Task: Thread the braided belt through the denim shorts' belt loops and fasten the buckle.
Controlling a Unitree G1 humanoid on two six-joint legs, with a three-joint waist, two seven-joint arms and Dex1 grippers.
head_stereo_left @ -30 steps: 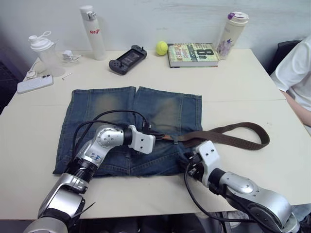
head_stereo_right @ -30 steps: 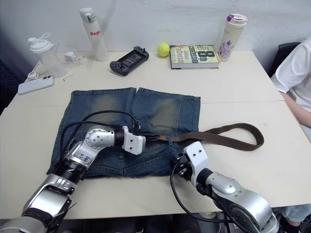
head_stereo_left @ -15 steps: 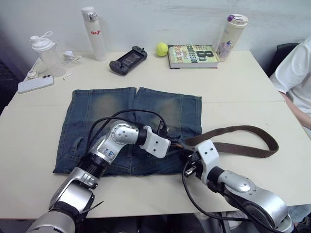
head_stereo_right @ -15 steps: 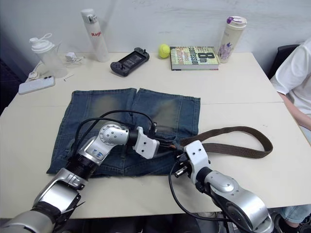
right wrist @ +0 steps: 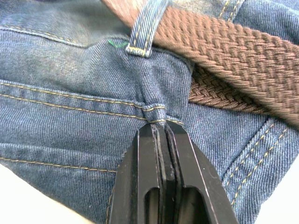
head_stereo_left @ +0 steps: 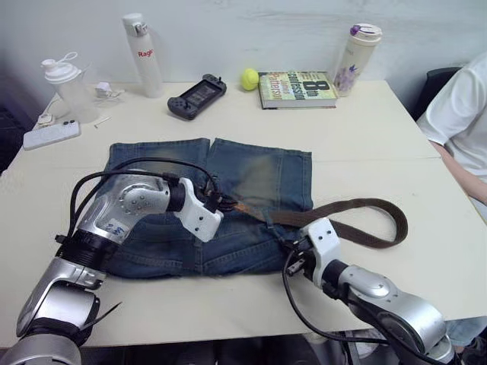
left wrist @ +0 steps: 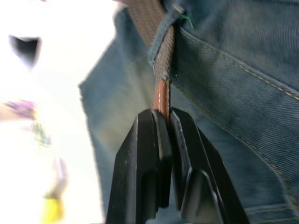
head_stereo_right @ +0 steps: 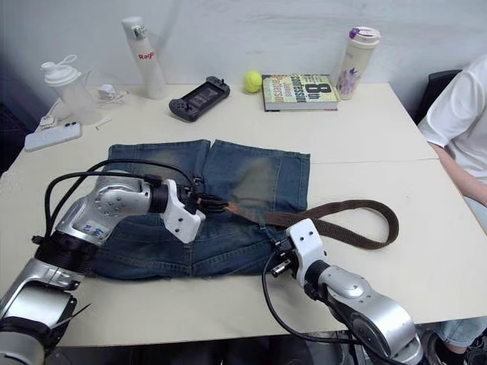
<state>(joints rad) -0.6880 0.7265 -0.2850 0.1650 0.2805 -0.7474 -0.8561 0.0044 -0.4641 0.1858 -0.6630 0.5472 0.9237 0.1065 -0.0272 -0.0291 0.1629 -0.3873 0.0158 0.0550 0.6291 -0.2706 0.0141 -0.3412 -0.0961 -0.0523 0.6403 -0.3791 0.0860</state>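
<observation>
Pulled leftward — braided belt [head_stereo_left: 335,215] end clamped by left gripper [left wrist: 164,122].

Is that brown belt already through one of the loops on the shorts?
Yes. The braided belt passes under a belt loop on the denim shorts, and the left hand pinches its tip.

The shorts [head_stereo_left: 205,201] lie flat near the front middle of the desk [head_stereo_left: 365,125]. The belt [head_stereo_left: 358,220] runs across their right part, passes under a belt loop [head_stereo_left: 266,218], and curls into a loop on the desk to the right. Along the back edge, from left to right, stand a shaker [head_stereo_left: 65,87], a bottle [head_stereo_left: 139,44], a game controller [head_stereo_left: 196,96], a ball [head_stereo_left: 249,78], a book [head_stereo_left: 297,88] and a tumbler [head_stereo_left: 354,49]. A phone [head_stereo_left: 49,134] lies at the far left. A person [head_stereo_left: 460,122] sits at the right.
</observation>
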